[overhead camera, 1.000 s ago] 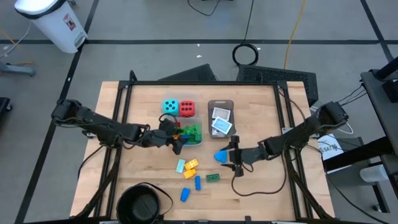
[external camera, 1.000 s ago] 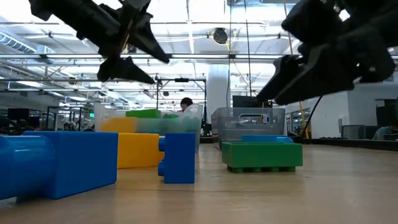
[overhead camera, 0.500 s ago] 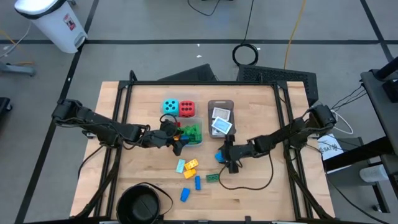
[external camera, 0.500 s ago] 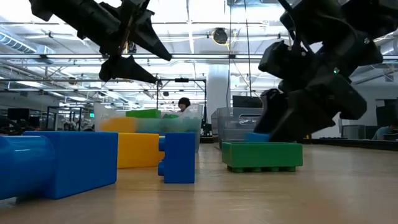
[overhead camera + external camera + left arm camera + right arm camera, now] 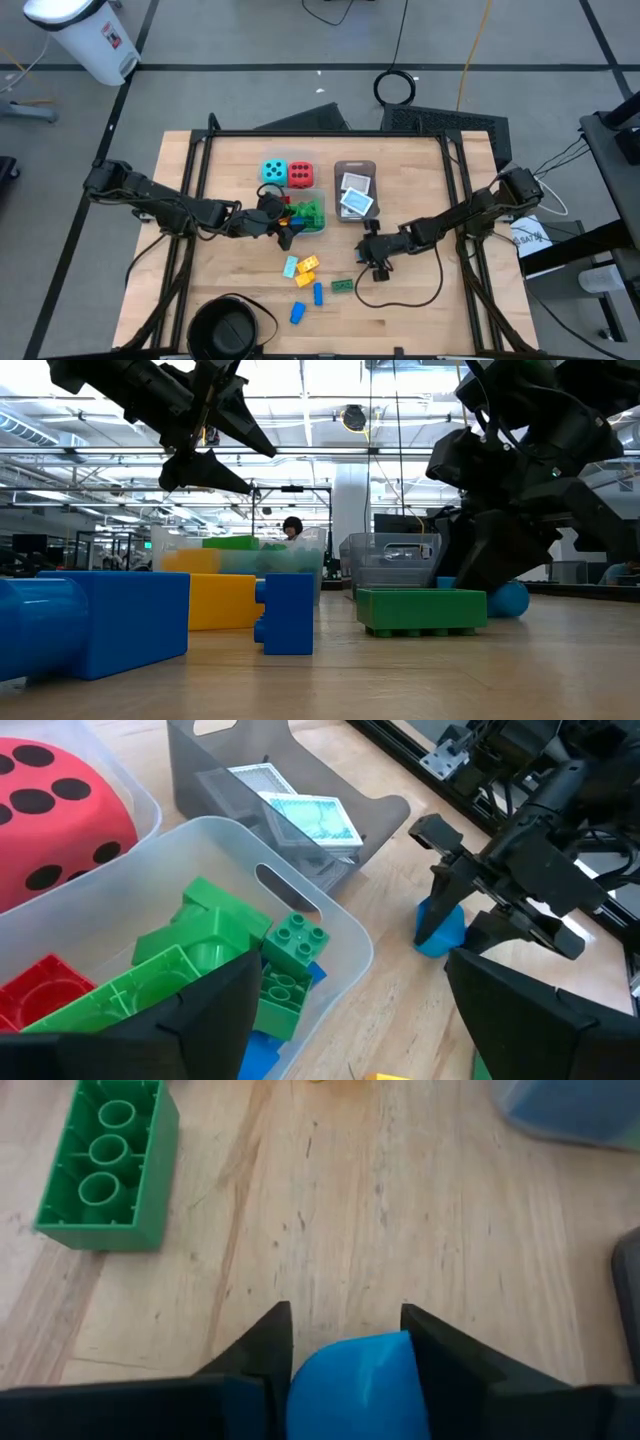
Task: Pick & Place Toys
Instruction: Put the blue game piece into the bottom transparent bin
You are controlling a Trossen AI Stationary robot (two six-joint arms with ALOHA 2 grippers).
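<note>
On the worktop [image 5: 240,150] the right gripper [image 5: 345,1342] had its fingers [image 5: 262,1345] closed against a rounded blue toy [image 5: 355,1380], low on the wood near a green brick [image 5: 103,1165]. The left gripper [image 5: 345,995] hung with fingers spread wide and empty over the tub [image 5: 335,925] of green bricks [image 5: 215,965]. The cards [image 5: 300,810] carried green print too small to read; the red die [image 5: 60,810] showed black pips.

Wood-grain table [image 5: 330,1200], glossy plastic bricks [image 5: 102,1165]
</note>
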